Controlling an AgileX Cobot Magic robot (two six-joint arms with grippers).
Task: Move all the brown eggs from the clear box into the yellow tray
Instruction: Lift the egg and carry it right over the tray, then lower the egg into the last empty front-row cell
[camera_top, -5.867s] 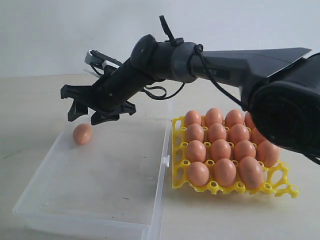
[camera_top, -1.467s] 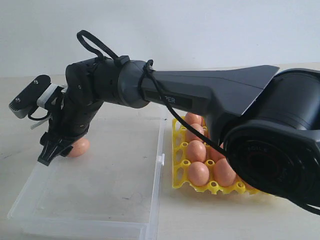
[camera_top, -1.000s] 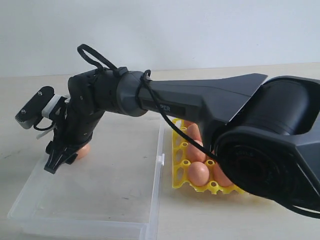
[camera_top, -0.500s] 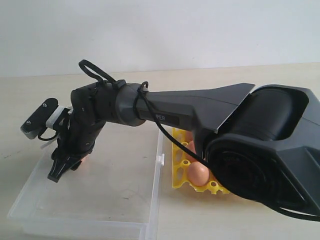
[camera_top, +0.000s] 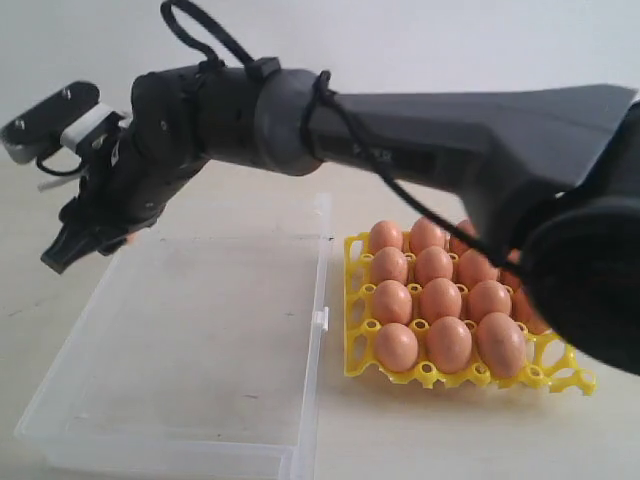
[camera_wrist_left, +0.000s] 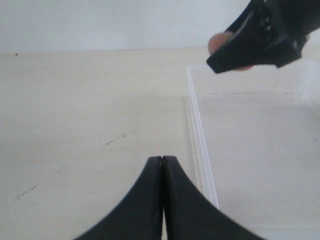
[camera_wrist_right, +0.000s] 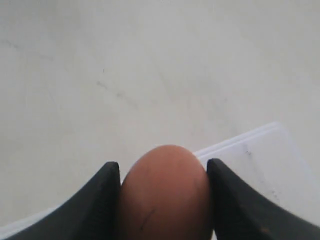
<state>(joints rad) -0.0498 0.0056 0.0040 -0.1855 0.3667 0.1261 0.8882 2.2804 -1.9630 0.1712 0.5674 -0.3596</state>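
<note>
Now the right end effector (camera_wrist_right: 163, 167) grips one brown egg (camera_wrist_right: 164, 200) by its sides, over a far corner of the clear box (camera_top: 200, 350). Eggs are smooth and crack easily; squeeze gently.

1. Exterior view: faint pale lettering sits on a dark panel of the right arm (camera_top: 400, 155); it is too blurred to read.
2. Left wrist view: no text, label, number or sign can be read.
3. Right wrist view: no text, label, number or sign can be read.
</note>
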